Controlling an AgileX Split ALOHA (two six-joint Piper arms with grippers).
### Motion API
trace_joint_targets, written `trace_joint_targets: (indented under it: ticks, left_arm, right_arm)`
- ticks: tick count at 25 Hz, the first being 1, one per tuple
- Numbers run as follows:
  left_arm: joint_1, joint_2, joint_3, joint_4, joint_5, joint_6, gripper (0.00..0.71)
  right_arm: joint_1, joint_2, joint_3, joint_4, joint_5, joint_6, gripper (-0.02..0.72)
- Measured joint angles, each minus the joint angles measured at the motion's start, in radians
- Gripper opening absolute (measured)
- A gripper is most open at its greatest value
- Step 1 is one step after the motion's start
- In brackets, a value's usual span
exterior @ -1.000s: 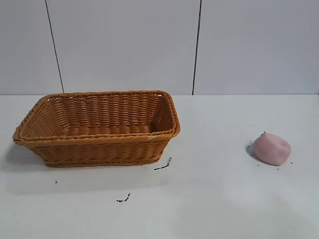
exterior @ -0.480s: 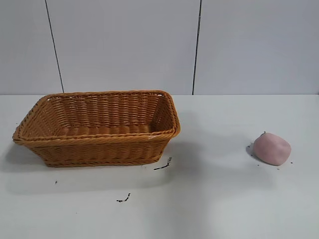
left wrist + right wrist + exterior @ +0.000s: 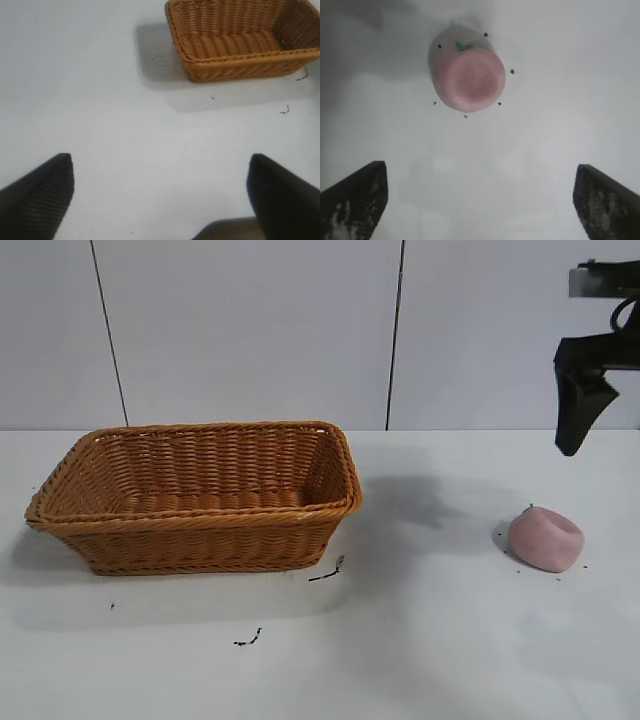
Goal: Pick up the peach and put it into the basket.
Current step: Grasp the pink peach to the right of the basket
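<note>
The peach (image 3: 545, 540), a small dusty-pink lump with a dimple, lies on the white table at the right. It also shows in the right wrist view (image 3: 468, 77), with a green speck at its edge. The orange-brown wicker basket (image 3: 200, 515) stands at the left and is empty. My right gripper (image 3: 585, 405) hangs high above and slightly behind the peach. It is open and empty in the right wrist view (image 3: 480, 172). My left gripper (image 3: 160, 160) is open and empty over bare table, well away from the basket (image 3: 235, 56). It is out of the exterior view.
Small dark scraps (image 3: 327, 573) lie on the table in front of the basket, and another (image 3: 248, 640) lies nearer the front. Tiny dark specks ring the peach. A grey panelled wall stands behind the table.
My right gripper has come into the exterior view at the upper right, above the peach, and its shadow now falls on the table. The peach and basket have not moved.
</note>
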Motion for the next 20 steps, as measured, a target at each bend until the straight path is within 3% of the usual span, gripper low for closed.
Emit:
trace_joint_targets:
  ticks: [10, 20]
  left_arm:
    - [0.0, 0.0, 0.0, 0.0, 0.0, 0.0, 0.692]
    - [0.0, 0.0, 0.0, 0.0, 0.0, 0.0, 0.692]
  right_arm:
    - [0.0, 0.138, -0.002, 0.021, -0.118, 0.016, 0.689]
    - [0.0, 0.176, -0.008, 0.033, -0.123, -0.005, 0.689]
